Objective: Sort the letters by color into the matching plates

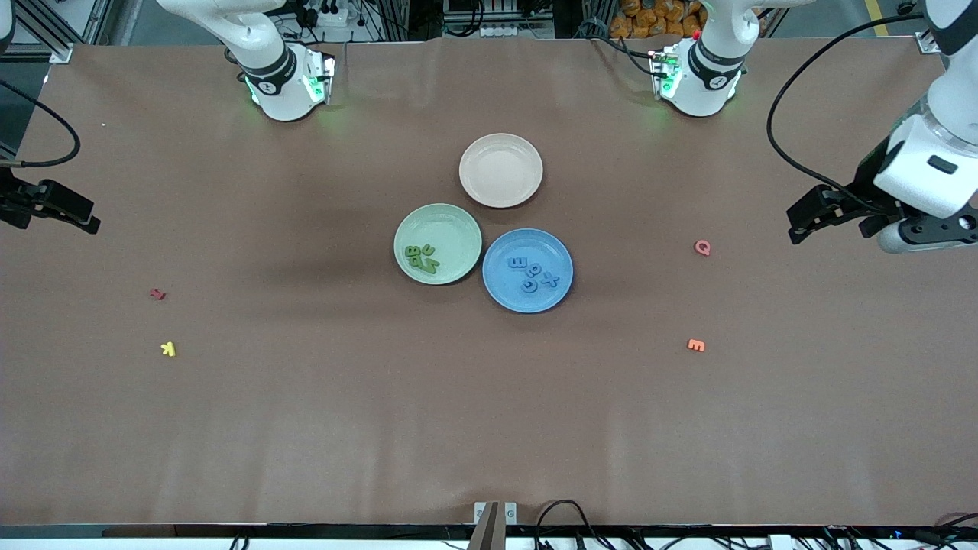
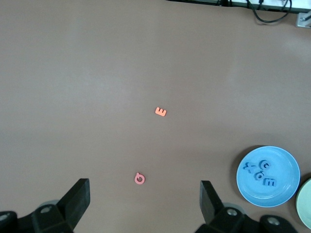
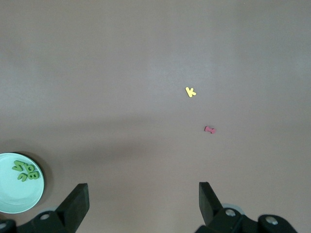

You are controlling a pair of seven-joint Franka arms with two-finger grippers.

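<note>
Several dark green letters (image 1: 422, 258) lie in the mint green plate (image 1: 451, 229) at the table's middle. Touching that plate, toward the left arm's end, is the blue plate (image 1: 519, 298) with several blue letters (image 1: 532, 273) in it. My left gripper (image 1: 800, 224) hangs open and empty over the left arm's end of the table, apart from both plates. In the left wrist view the blue plate (image 2: 279, 191) and its letters (image 2: 260, 172) show past my left gripper (image 2: 145, 194). My right gripper (image 1: 85, 220) hangs open and empty over the right arm's end. The right wrist view shows the green plate (image 3: 14, 199), its letters (image 3: 25, 171) and my right gripper (image 3: 144, 194).
An empty beige-pink plate (image 1: 500, 169) sits farther from the front camera than the two plates. A pink Q (image 1: 701, 247) and an orange E (image 1: 695, 345) lie toward the left arm's end. A red letter (image 1: 157, 294) and a yellow K (image 1: 168, 349) lie toward the right arm's end.
</note>
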